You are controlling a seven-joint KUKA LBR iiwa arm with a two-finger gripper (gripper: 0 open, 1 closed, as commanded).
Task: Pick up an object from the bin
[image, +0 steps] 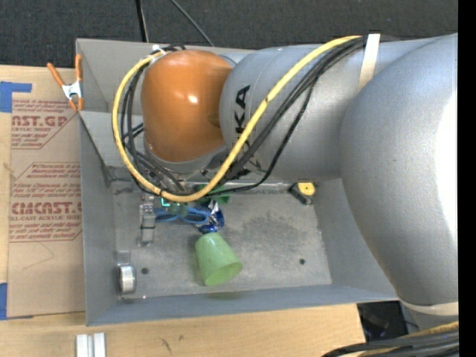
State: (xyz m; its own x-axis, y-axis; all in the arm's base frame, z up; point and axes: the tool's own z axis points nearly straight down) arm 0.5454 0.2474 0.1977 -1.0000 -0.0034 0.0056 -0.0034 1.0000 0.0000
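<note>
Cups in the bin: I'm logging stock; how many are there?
1. The green cup lies on its side at the front middle of the bin. The arm may hide others.

We see the cup [217, 260] on its side on the bin [297, 236] floor, at 6 o'clock from the floor's centre. A crinkled thing [199, 214] lies just beside it at 11 o'clock, under the arm's wrist [186, 103]. A disc [126, 277] sits in the 8 o'clock corner, well apart. A small block [305, 190] lies at 2 o'clock by the back wall.
</note>
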